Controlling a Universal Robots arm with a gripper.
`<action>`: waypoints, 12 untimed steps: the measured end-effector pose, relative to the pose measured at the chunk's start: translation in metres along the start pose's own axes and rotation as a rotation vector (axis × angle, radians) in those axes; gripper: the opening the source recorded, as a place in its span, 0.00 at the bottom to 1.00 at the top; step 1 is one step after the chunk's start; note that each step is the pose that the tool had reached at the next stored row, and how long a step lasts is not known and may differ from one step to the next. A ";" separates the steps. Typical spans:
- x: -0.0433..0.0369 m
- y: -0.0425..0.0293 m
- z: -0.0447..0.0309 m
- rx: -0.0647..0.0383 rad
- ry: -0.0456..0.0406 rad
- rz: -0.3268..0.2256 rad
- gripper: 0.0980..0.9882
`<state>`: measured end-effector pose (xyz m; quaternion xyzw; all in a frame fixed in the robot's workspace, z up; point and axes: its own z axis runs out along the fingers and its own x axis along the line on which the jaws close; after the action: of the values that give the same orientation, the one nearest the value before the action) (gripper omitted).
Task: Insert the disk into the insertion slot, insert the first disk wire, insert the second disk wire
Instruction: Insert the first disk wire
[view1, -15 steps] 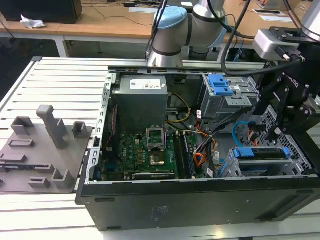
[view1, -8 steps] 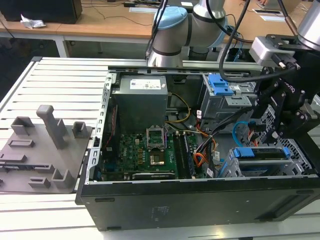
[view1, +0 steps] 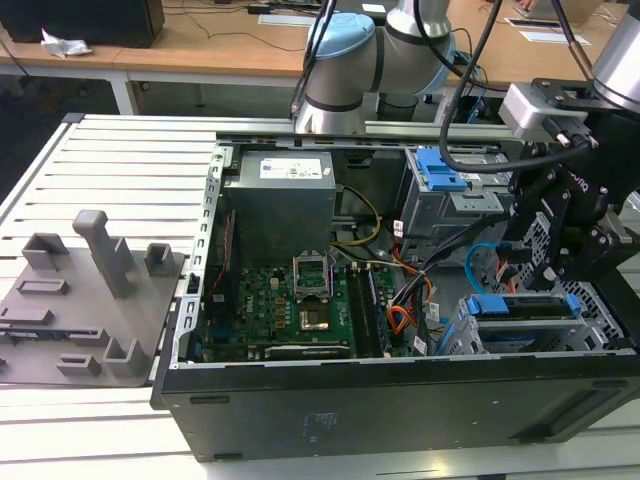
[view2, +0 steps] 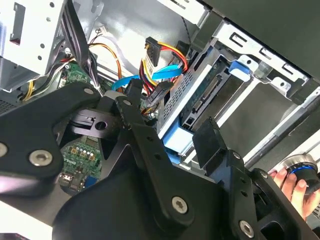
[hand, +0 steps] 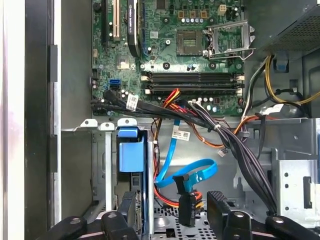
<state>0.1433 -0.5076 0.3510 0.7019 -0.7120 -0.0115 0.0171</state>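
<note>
The disk (view1: 525, 304), silver in a bright blue carrier, sits inside the insertion slot (view1: 603, 318), a grey perforated cage at the exterior view's right. In the first wrist view the carrier's blue end (hand: 131, 150) shows beside the second disk wire (hand: 200, 172), a light-blue loop ending in a dark plug (hand: 187, 207). My gripper (view1: 537, 266) hangs just above the cage. Its fingers (hand: 220, 207) are open, and the plug stands between them, touching neither. In the second wrist view the same plug (view2: 160, 93) lies beside the disk (view2: 200, 102).
A red, orange and yellow wire bundle (view2: 165, 52) with its own dark plug hangs close by. Black cable bundles (hand: 235, 145) cross above the cage. A taller grey cage with a blue bracket (view1: 440, 170) stands behind. A person's hand (view2: 295, 182) rests outside the case.
</note>
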 end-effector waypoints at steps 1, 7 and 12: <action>-0.0001 -0.0005 0.0012 0.000 0.0028 0.000 0.65; -0.0001 -0.0049 0.0013 0.000 0.0034 0.000 0.65; -0.0001 -0.0052 0.0013 0.000 0.0034 0.000 0.64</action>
<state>0.1484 -0.5075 0.3495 0.7019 -0.7120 -0.0103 0.0183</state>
